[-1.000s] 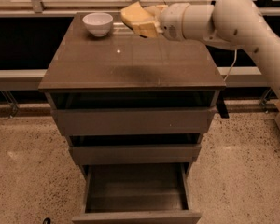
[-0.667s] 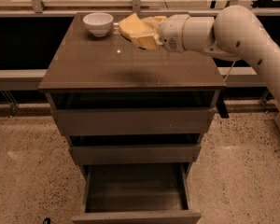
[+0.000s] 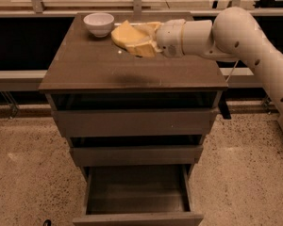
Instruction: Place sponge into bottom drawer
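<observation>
Speckled beige floor (image 3: 245,173) surrounds the dark flat wooden surface (image 3: 108,72). At six o'clock, the grey-brown bottom drawer (image 3: 137,197) stands open. At twelve o'clock, the white claw (image 3: 147,39) clamps the pale-yellow soft sponge (image 3: 129,36) above the surface, just beside a small white bowl (image 3: 99,23).

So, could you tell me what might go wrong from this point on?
The gripper holds the sponge above the cabinet top, close beside the white bowl; a sideways swing could knock the bowl. The open bottom drawer lies well below and further forward, so a release here would probably land the sponge on the cabinet top instead.
</observation>
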Controlling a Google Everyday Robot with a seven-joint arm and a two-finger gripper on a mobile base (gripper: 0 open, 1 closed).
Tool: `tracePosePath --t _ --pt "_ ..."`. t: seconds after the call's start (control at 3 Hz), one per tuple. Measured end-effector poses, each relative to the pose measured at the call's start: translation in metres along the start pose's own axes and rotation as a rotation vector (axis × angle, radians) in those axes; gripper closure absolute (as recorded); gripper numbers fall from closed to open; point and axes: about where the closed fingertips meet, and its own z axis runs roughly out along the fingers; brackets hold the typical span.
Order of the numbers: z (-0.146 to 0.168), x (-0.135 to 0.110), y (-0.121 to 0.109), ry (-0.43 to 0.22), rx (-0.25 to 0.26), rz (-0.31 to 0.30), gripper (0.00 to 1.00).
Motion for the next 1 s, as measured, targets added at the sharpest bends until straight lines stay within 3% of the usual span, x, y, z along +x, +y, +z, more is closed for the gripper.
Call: tracePosePath --t 0.33,0.67,1.0 --pt "0.0 0.008 0.071 -0.029 -0.216 -0.062 1.0" --pt "-0.002 0.051 0.152 0.007 -0.409 -0.084 1.0" --pt "-0.023 0.135 0.204 0.083 -0.506 -0.021 1.0"
